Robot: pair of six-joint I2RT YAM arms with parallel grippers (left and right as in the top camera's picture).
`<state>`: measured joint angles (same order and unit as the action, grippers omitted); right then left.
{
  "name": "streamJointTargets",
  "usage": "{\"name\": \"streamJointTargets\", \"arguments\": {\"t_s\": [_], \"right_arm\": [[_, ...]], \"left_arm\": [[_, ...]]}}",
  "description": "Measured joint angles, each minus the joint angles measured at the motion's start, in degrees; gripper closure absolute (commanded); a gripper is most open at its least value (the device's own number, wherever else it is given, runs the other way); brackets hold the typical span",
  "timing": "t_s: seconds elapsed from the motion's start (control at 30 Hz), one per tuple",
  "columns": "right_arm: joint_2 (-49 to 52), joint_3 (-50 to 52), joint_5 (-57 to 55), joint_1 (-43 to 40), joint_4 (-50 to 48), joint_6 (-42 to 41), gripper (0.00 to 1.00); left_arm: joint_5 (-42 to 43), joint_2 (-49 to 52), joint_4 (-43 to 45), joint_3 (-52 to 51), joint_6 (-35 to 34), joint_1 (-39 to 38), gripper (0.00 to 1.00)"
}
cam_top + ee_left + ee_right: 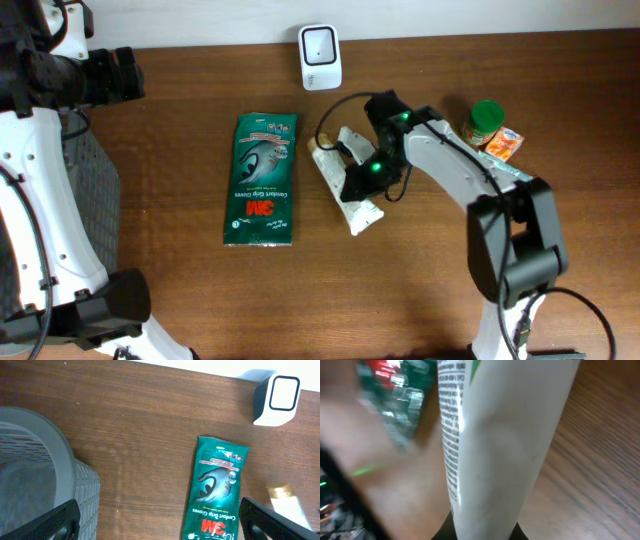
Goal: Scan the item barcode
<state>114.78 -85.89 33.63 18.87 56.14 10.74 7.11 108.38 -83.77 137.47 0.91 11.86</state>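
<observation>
Right end effector [366, 177] is pressed together on the white tube [361, 215], which lies near the middle of the counter [400, 300], between the green glove packet [261, 180] and the green-lidded jar [484, 120]. In the wrist view the tube fills the frame, with its small print running along one edge. You cannot see a barcode from here.

Expect the tube to be light and soft-walled. Its skin looks smooth and a little glossy, so it may slide or twist in a narrow pinch, and a hard squeeze could dent it. Judging by the overhead view, you have it around mid-body. That looks like a fair place for balance, provided the fingers do not cover the code.

Your left end effector [160, 522] hangs spread wide over bare wood, holding nothing, with a grey basket [40, 460] beside it.

The scanner [320, 44] stands at the far edge, well apart from the tube, and the way to it looks clear. An orange packet [505, 144] lies beside the jar. The wood is flat and bare, and dark enough for the white tube to stand out.
</observation>
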Motion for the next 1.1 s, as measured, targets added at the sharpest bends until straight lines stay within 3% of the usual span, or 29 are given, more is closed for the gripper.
{"name": "streamJointTargets", "arguments": {"t_s": [0.2, 0.43, 0.63, 0.87, 1.1], "right_arm": [[-9.6, -0.7, 11.6, -5.7, 3.0, 4.3, 0.96], [-13.5, -0.8, 18.1, -8.2, 5.0, 7.2, 0.96], [-13.6, -1.2, 18.1, -8.2, 0.7, 3.2, 0.96], [-13.4, -16.1, 2.8, -5.7, -0.3, -4.4, 0.96], [-10.8, -22.0, -25.0, 2.6, -17.6, -2.4, 0.96]], "left_arm": [[0.0, 0.0, 0.0, 0.0, 0.0, 0.0, 0.01], [0.0, 0.0, 0.0, 0.0, 0.0, 0.0, 0.01], [0.0, 0.0, 0.0, 0.0, 0.0, 0.0, 0.01], [0.0, 0.0, 0.0, 0.0, 0.0, 0.0, 0.01], [0.0, 0.0, 0.0, 0.0, 0.0, 0.0, 0.01]]}}
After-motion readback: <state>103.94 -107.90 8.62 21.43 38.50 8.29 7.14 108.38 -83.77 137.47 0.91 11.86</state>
